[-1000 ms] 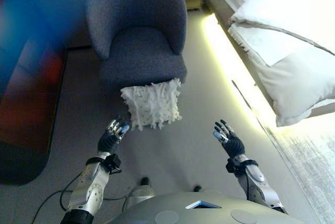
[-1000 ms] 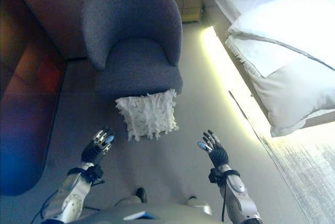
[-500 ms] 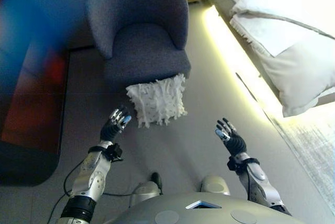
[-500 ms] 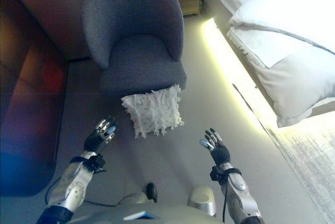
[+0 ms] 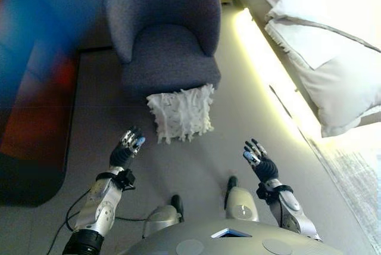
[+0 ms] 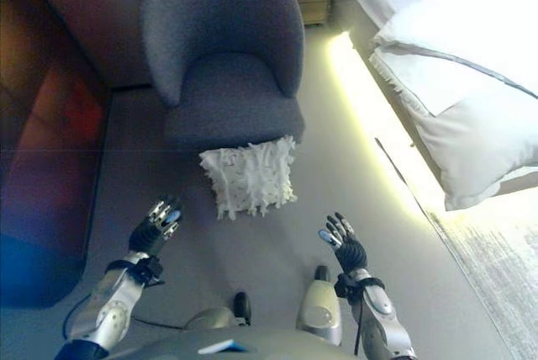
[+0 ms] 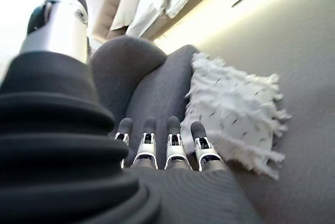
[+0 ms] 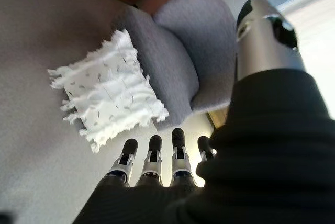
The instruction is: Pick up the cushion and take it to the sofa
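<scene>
Left hand [image 5: 126, 151] and right hand [image 5: 257, 159], fingers spread, flank open floor [image 5: 196, 159] before the cushion [image 5: 180, 112].

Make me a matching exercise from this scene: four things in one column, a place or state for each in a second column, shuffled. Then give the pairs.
Things:
1. cushion
2. armchair
3. left hand
4. bed

Places or states:
A. white covers, along the robot's right side
B. open, holding nothing
C. grey, its seat bare
D. on the floor, leaning on the chair's front

Pairs: 1-D, 2-C, 3-B, 4-A
</scene>
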